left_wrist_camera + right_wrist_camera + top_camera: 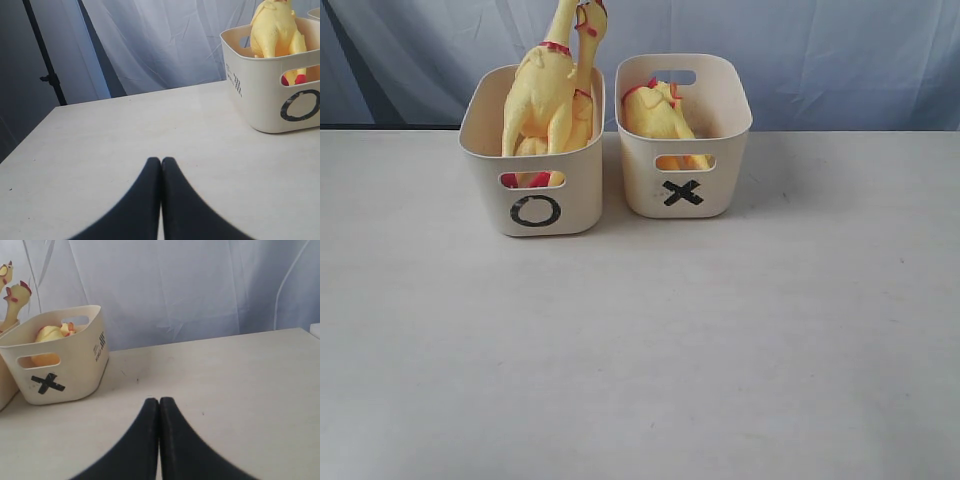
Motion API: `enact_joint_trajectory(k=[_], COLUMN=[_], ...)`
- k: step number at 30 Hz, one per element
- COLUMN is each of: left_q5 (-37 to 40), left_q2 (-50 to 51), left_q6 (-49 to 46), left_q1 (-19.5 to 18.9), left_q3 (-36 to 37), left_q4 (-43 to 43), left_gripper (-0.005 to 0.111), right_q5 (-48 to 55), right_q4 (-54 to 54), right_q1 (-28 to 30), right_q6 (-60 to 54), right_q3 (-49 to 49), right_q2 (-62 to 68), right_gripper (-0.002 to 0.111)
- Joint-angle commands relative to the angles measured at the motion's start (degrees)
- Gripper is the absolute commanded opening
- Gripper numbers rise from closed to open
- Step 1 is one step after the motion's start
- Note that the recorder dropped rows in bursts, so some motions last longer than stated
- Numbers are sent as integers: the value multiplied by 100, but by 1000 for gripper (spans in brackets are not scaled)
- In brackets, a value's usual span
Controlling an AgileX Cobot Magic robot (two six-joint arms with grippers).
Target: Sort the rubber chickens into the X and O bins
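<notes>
**Exterior view.** Shows the O bin [532, 205] and the X bin [682, 170] side by side at the rear of the surface [640, 350]. Close together but apart, marks facing the camera: O bin on the left, X bin on the right.

**Inside the O bin.**
- Holds the first large chicken [542, 100] upright, with its body well above the rim and its neck running to the top edge of the view.
- Holds the second large chicken [582, 120] just behind and to the right, touching the first, with its red-combed head near the top edge.
- Reveals red feet [538, 179] through the oval handle cut-out.

**Inside the X bin.** Holds the smaller chicken [658, 115], lying low and mostly below the rim, with its red neck band and comb uppermost. Shows yellow body through the front cut-out.

**Left wrist view.** Shows the left fingers [147, 200] pressed together tip to tip, clamped on nothing, over bare surface and well apart from the O bin. Also shows a black stand pole [44, 65] in front of the pale curtain [165, 45].

**Right wrist view.** Shows the right fingers [147, 440] likewise closed flat against each other, gripping nothing, over bare surface and well apart from the X bin. Places the heads of both large chickens at the picture edge, beyond the X bin.
</notes>
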State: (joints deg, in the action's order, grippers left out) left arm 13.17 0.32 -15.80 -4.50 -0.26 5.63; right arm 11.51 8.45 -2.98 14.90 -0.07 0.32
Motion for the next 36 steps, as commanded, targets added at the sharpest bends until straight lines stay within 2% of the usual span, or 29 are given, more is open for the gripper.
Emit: enact_joint_trajectory(k=[1, 5, 10, 36], left_q5=[-43, -67, -67, -19], left_q2=[-32, -32, -32, -32], left_q6=[35, 35, 88, 59], left_q1=[-10, -10, -10, -36], left_q3=[26, 26, 26, 26], left_q4=[-15, 143, 1004, 821], left_gripper=[0, 0, 0, 0], right_q5=[447, 486, 512, 560], right_q4=[-7, 6, 6, 6], right_q1=[31, 31, 31, 19], right_q6=[-4, -30, -479, -467], right_q3=[7, 7, 7, 7], right_q2=[-32, -32, -32, -32], right_gripper=[0, 0, 0, 0])
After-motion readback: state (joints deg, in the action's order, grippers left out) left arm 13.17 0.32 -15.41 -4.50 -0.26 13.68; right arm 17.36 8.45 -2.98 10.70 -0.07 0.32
